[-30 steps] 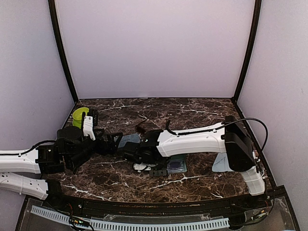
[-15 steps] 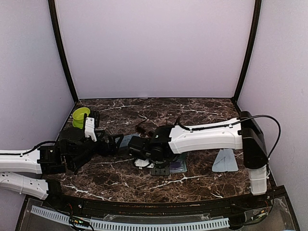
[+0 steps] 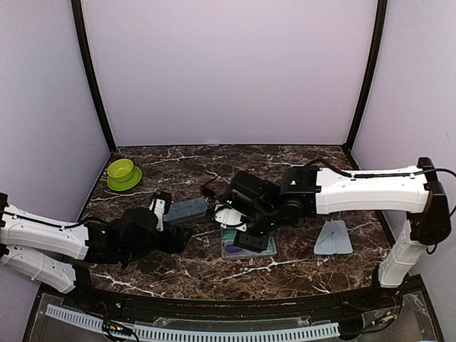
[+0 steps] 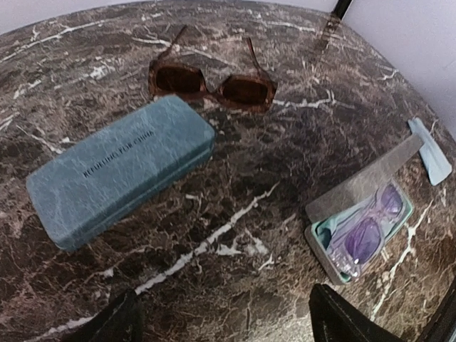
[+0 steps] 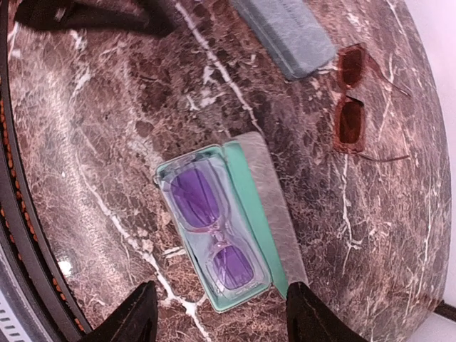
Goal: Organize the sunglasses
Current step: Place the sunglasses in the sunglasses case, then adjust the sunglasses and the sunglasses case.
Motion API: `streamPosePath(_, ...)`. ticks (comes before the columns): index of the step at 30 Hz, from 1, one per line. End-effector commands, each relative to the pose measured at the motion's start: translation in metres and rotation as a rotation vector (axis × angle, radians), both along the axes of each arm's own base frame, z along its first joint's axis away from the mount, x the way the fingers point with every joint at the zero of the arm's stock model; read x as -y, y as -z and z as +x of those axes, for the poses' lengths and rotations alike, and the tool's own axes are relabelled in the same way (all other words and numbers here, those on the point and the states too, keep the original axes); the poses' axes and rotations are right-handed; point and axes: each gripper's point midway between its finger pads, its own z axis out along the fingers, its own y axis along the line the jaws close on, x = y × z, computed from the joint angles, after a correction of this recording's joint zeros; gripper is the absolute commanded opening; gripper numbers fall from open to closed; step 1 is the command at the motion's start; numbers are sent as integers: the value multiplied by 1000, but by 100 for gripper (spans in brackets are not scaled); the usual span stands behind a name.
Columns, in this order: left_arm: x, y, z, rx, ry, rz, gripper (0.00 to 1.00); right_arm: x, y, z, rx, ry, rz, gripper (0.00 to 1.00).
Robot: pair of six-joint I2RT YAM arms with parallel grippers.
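Low and centre in the right wrist view, you have the purple-tinted pair (image 5: 211, 235) lying flat inside the open case (image 5: 251, 214). Its lenses face up, and the grey lid is folded back along the case's right side. That half of the job looks nearly done to me: the glasses are seated, and only the lid is left to shut over them.

Up at the top of the left wrist view, the reddish-brown pair (image 4: 211, 85) lies on the marble table (image 4: 285, 164) with its temples unfolded. It sits just beyond the closed blue-grey case (image 4: 121, 171) and does not touch it. Nothing is done for that pair yet, as far as you can see. The case is unopened, so I judge that opening, loading and closing are all ahead of you. A light-blue cloth (image 4: 431, 157) lies at the right edge of that view, apart from both cases.

Your left gripper (image 4: 228, 324) hangs low over the table, its fingers showing at the two bottom corners of its own view. They are spread wide, with nothing between them and touching nothing. Your right gripper (image 5: 221, 320) hovers above the open case, with its fingers at the bottom of the frame, one to each side. Those jaws are parted and empty as well, so neither gripper holds anything.
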Motion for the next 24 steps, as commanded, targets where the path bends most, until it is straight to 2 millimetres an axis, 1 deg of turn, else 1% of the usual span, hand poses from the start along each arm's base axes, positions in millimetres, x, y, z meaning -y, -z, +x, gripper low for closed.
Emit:
streamPosePath(1,20,20,-10,-61,59,-3,82,9,-21,25,-35,169,190,62)
streamPosePath(2,24,23,-9,-68,68,6,82,15,-31,30,-38,200,237,62)
streamPosePath(4,34,29,-10,-87,95,40,82,28,-34,41,-44,266,275,63)
streamPosePath(7,49,37,-11,-111,125,73,82,49,-34,60,-30,370,298,63)
streamPosePath(11,65,46,-14,-145,158,88,84,71,-31,77,-3,463,309,63)
streamPosePath(15,77,51,-15,-170,187,110,85,87,-28,87,-5,529,327,63)
streamPosePath(17,84,52,-15,-184,197,119,85,91,-27,90,-9,543,339,63)
streamPosePath(18,85,54,-15,-194,198,125,85,91,-30,92,-9,547,351,63)
streamPosePath(19,87,56,-16,-201,198,129,85,95,-23,91,-16,551,340,63)
streamPosePath(20,87,57,-15,-206,194,132,85,97,-20,91,-18,558,337,63)
streamPosePath(24,87,59,-14,-211,188,139,85,100,-19,90,-21,561,338,64)
